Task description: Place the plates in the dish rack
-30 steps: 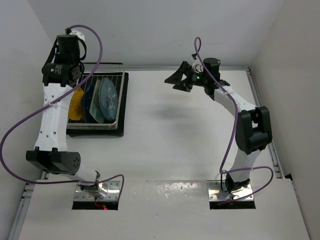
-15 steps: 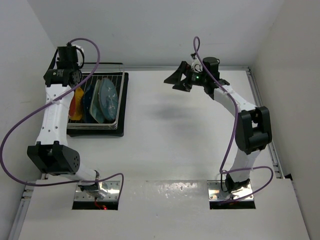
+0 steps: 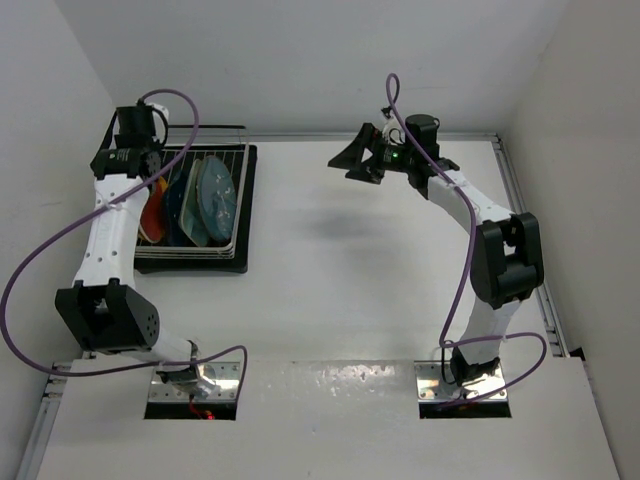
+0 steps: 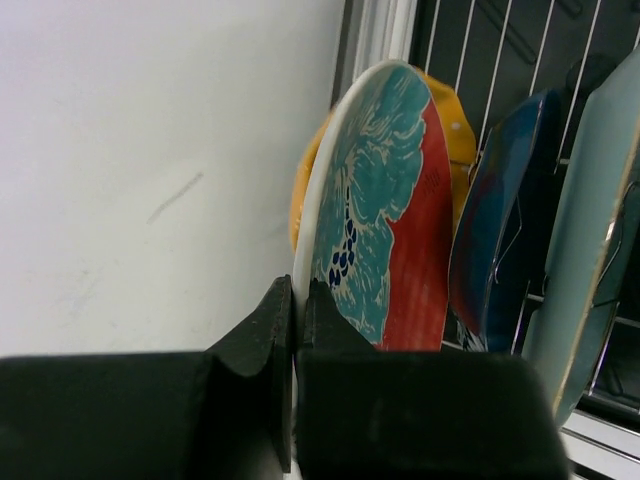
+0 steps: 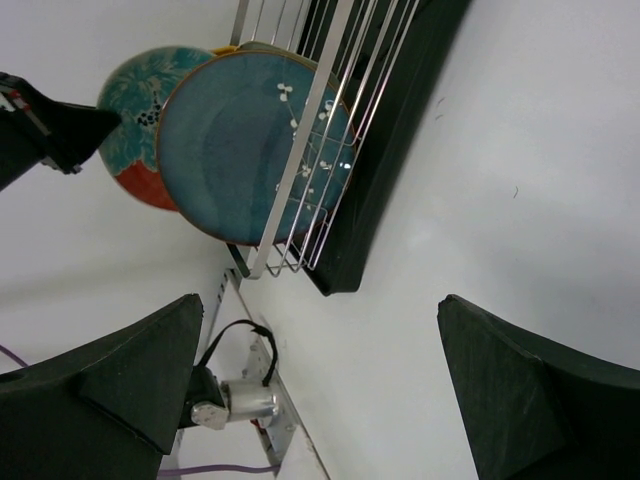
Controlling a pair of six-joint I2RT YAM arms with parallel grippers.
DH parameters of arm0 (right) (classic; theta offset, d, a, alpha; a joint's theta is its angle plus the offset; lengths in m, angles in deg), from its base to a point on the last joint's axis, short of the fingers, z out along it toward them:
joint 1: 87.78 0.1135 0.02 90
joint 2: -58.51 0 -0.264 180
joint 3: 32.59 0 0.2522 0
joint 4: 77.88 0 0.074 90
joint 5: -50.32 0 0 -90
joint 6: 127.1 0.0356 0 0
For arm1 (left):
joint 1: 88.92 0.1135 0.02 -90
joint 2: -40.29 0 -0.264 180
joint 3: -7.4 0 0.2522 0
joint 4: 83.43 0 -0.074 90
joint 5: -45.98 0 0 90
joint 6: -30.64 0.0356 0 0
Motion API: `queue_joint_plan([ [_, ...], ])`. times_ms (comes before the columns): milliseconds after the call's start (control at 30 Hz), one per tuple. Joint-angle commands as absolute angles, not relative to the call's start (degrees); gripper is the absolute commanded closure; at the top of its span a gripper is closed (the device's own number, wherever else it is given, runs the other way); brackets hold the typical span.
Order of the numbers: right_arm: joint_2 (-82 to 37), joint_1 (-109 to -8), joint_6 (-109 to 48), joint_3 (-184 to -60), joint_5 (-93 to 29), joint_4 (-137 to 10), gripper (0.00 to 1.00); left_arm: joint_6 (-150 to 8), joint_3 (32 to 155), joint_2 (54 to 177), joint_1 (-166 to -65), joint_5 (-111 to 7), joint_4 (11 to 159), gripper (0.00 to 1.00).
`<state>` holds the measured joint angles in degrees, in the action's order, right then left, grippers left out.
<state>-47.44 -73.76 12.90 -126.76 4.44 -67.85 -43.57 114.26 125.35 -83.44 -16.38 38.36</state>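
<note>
Your left gripper [image 4: 297,310] has its two fingers pressed together on the rim of the red-rimmed plate [image 4: 385,230], so it pinches the plate by the edge and holds it upright. I think this is because the dish rack [image 3: 190,252] accepts plates only on edge. The rack stands in the upper left of the top view, on its black tray [image 3: 248,200]. The held plate is at the left end of the rack, and I cannot tell if its lower rim is already seated. Your right gripper [image 3: 352,160] is spread wide and holds nothing. It hangs over the table [image 3: 340,290] in the upper middle of the top view, well apart from the rack, probably to stay out of the way.

Around the held plate, the dark teal plate [image 5: 250,150] is the biggest thing in the right wrist view and stands on edge behind the rack wires [image 5: 305,130]. In the left wrist view, the dark blue plate [image 4: 500,220] stands just to the right of the red one. The yellow-orange plate [image 4: 462,125] shows behind its upper rim, very near or touching. These two neighbours leave a narrow gap, so in my judgement you must keep the plate vertical when you lower it. The thin wires are the smallest obstacle, and the rim can catch on them.
</note>
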Motion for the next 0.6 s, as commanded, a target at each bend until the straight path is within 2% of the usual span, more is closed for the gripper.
queue_joint_plan([
  [0,-45.82,-73.45,11.25,-128.27,4.8,-68.25,0.0,-42.49,111.35,121.32,-80.92,-16.59,47.2,1.0],
  [167,-45.47,-73.45,11.16,-127.92,4.8,-68.34,0.0,-41.96,106.25,121.32,-78.2,-18.08,52.04,1.0],
  [467,-45.29,-73.45,10.98,-127.83,4.88,-68.34,0.0,-42.49,103.96,121.85,-77.58,-19.77,52.57,1.0],
  [567,-45.29,-73.54,10.89,-127.83,4.89,-68.43,0.0,-42.49,103.96,122.38,-77.58,-18.1,52.57,0.87],
])
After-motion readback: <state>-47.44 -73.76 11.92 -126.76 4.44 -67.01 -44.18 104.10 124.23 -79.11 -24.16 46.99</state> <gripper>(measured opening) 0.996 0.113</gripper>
